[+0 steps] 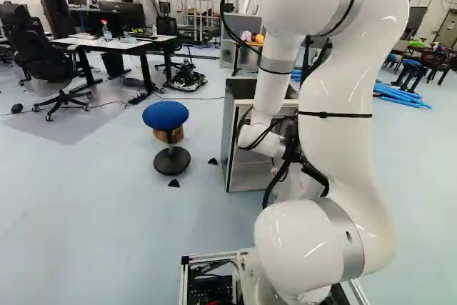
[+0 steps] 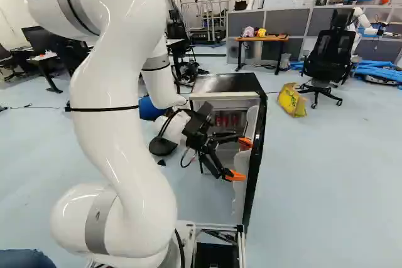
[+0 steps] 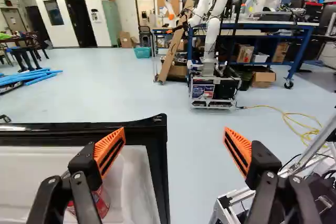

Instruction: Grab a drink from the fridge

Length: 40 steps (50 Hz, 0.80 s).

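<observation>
Red drink cans (image 2: 229, 119) stand inside the fridge (image 2: 229, 84), a boxy thing with a glossy black top. Another red can (image 3: 102, 201), or what looks like one, sits against the door's white moulded lining, largely hidden behind a finger in the wrist view. The door (image 2: 256, 155) hangs open, smooth and black-edged. Near it, the gripper (image 2: 242, 159) has its ribbed orange pads (image 3: 109, 151) spread wide, gripping nothing. The arm's rounded white casing covers part of the fridge in the left base view.
</observation>
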Available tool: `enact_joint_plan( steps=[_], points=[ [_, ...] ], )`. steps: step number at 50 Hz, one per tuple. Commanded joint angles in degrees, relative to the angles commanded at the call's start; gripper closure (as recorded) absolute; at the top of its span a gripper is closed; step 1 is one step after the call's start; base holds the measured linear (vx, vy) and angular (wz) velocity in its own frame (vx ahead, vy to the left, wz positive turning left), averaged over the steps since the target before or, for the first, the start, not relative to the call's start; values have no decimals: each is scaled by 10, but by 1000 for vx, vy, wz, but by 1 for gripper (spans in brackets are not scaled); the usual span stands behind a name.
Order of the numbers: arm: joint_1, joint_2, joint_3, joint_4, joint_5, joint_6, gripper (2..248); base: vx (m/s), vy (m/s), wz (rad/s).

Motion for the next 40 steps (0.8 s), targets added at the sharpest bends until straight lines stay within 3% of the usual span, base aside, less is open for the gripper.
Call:
enact_joint_plan(
  steps=[40],
  points=[
    [-117, -29, -98, 0, -29, 0, 3, 0, 0, 0]
  ],
)
